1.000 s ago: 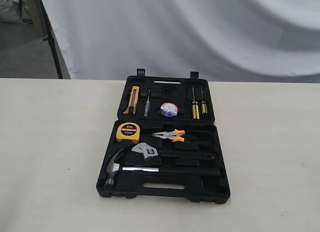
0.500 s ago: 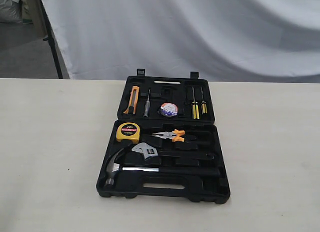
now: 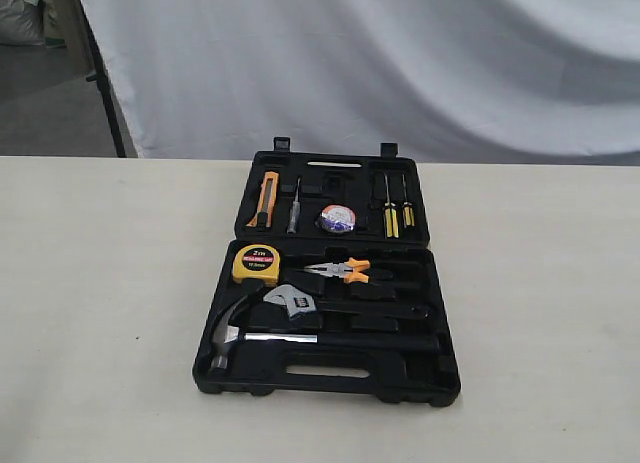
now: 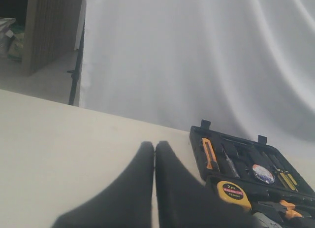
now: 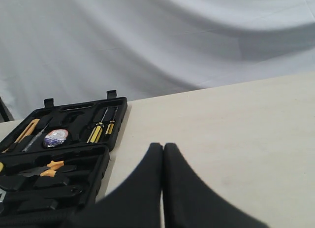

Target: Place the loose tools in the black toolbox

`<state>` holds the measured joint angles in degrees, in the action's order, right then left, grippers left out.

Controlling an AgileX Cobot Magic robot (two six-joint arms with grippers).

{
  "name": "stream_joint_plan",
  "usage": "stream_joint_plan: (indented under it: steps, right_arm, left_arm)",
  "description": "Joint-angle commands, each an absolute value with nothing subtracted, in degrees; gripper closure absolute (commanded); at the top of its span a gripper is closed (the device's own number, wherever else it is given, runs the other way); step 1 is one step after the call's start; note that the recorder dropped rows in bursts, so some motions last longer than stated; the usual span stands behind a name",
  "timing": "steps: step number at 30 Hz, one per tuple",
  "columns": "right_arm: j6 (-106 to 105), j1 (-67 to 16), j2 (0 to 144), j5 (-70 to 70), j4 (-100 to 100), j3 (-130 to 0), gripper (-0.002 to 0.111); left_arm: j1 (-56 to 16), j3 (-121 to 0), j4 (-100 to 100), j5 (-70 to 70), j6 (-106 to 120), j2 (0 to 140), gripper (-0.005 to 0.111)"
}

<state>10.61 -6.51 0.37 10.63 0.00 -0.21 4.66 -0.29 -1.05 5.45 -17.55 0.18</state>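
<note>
Over table (image 4: 59,139), left pincer (image 4: 154,146), right pincer (image 5: 163,147) closed tight, empty.

Exterior view looks down on the black toolbox (image 3: 400,381); both low wrist views share it.

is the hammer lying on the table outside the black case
No, the hammer lies inside the near half of the black toolbox, in its recess next to the wrench.
</note>
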Motion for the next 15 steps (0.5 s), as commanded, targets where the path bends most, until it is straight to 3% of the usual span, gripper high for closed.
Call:
stream_joint_plan:
  steps: [1, 15]
  right_arm:
    - [10.26, -6.27, 0.00, 10.80, 0.00, 0.00, 0.109]
    - [10.69, -6.27, 0.00, 10.68, 0.00, 0.00, 0.109]
  left_arm:
    - [4.29, -0.44, -1.19, 5.03, -17.82, 0.00, 0.106]
    - [4.29, -0.44, -1.19, 5.03, -17.82, 0.00, 0.106]
